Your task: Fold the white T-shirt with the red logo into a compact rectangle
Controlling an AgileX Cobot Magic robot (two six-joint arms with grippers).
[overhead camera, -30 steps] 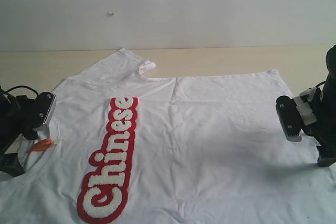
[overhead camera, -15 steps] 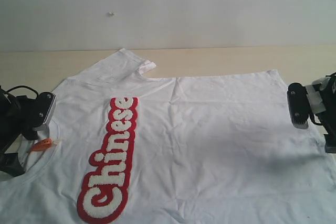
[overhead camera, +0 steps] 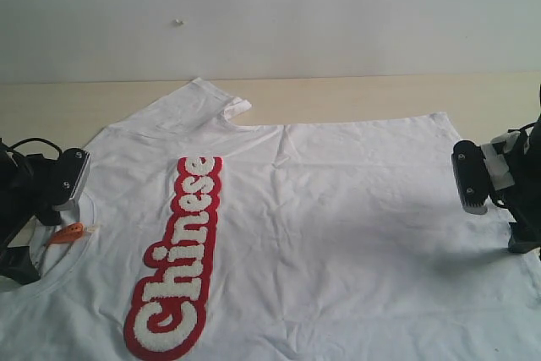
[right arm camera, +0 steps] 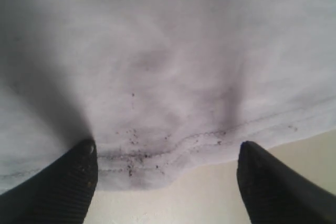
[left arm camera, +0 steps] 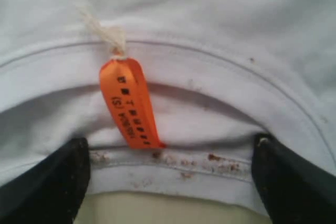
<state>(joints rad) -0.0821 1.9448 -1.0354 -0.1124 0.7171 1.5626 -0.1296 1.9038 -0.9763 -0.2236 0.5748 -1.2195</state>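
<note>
The white T-shirt (overhead camera: 338, 209) lies spread flat, collar to the left and hem to the right. The red logo (overhead camera: 182, 251) runs down its chest, face up. My left gripper (overhead camera: 61, 185) hovers at the collar, open; in the left wrist view its dark fingers (left arm camera: 47, 187) straddle the ribbed collar rim (left arm camera: 173, 174), just below the orange neck tag (left arm camera: 131, 103). My right gripper (overhead camera: 475, 179) is open over the hem; in the right wrist view its fingertips (right arm camera: 58, 187) stand either side of the stitched hem edge (right arm camera: 173, 153). Neither holds cloth.
The pale wooden table (overhead camera: 355, 95) shows behind the shirt, with a white wall beyond it. The far sleeve (overhead camera: 199, 103) lies flat with its cuff (overhead camera: 237, 109) turned up. The shirt's near part runs past the lower edge of the exterior view.
My right gripper rose and drew back to the right, then came slightly left and down again over the hem. The left gripper and the shirt have not moved.
</note>
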